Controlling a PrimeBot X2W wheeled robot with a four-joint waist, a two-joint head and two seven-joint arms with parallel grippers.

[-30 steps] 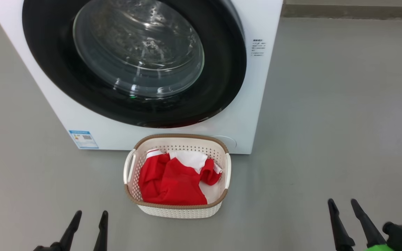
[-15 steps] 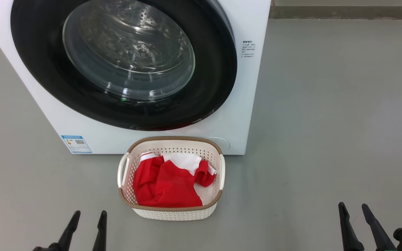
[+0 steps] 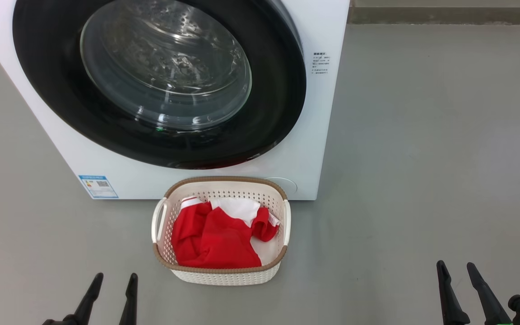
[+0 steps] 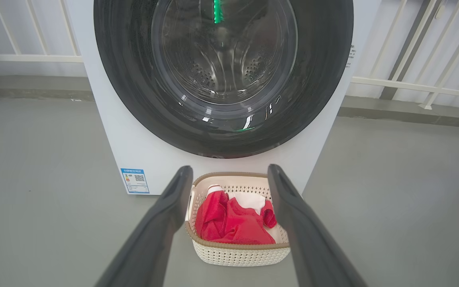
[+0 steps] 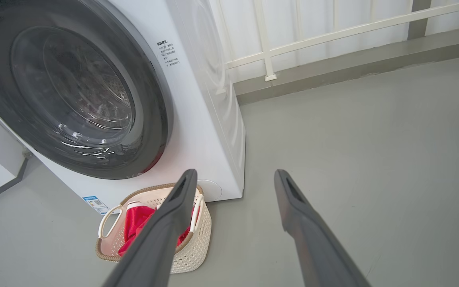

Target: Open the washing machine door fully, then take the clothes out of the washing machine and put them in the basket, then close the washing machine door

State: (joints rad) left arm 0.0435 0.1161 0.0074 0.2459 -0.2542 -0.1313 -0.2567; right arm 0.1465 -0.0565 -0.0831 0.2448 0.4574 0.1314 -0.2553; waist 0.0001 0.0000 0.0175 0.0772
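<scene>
The washing machine (image 3: 327,149) has its washing machine door (image 3: 282,90) seated flush and shut, the basket (image 3: 224,276) stands just before the machine holding the clothes (image 3: 215,239), and the left gripper (image 3: 116,275) and right gripper (image 3: 456,264) hang well short of it, jaws apart and empty, which suggests the task is complete.

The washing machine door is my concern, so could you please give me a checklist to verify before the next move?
1. The washing machine door is shut against the washing machine: ok.
2. The door is latched: cannot tell.
3. The clothes lie in the basket: ok.
4. The drum shows no red fabric through the glass: ok.
5. The left end effector is open, empty: ok.
6. The right end effector is open, empty: ok.
</scene>
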